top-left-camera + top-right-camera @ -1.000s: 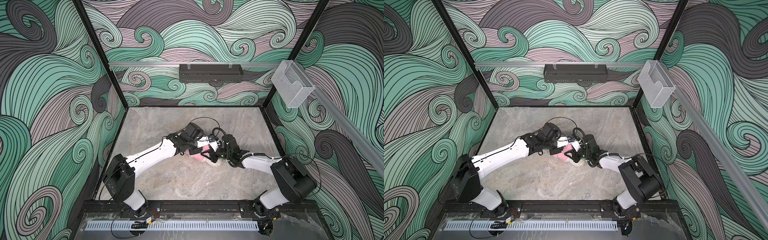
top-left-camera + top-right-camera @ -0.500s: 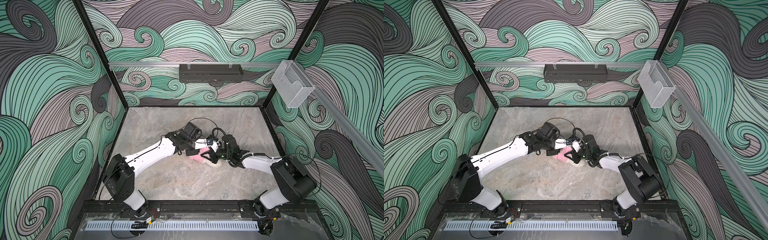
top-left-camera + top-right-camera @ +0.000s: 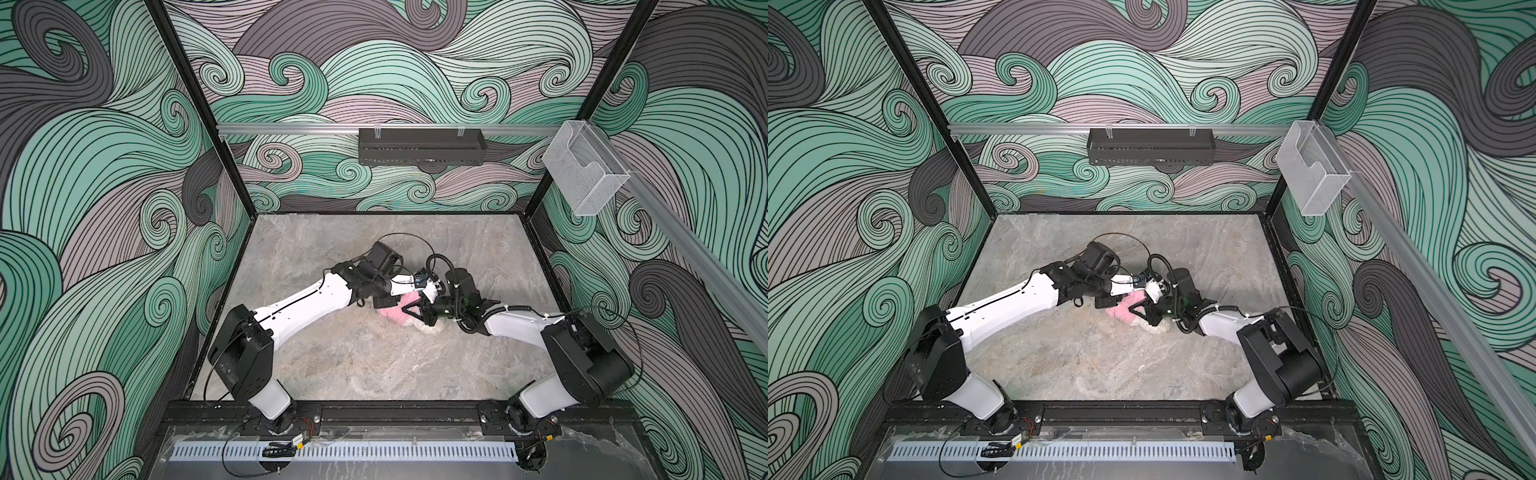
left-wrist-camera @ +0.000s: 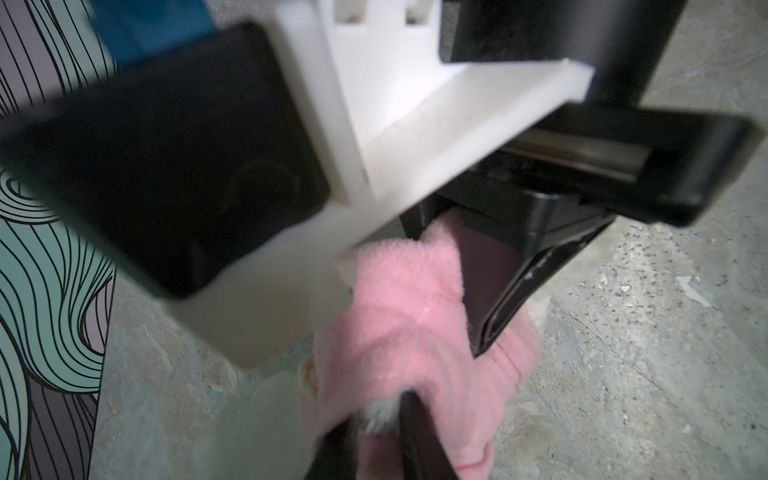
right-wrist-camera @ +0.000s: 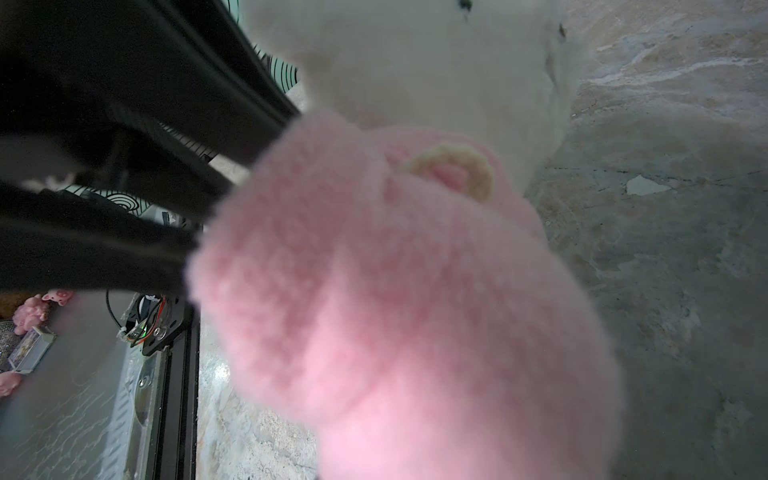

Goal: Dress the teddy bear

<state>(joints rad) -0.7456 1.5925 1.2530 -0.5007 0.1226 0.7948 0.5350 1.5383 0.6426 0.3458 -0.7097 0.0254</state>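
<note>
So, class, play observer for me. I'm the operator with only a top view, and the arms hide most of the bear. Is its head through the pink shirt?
Observer: Yes. In the right wrist view the bear has its white head, with dark face marks, clear above the shirt.
Operator: Anything on the shirt itself?
Observer: A cream, ear-shaped patch sits just below the head.
Operator: And the shirt's other end?
Observer: In the left wrist view a tuft of the bear's white fur pokes out from under the pink edge.
</note>
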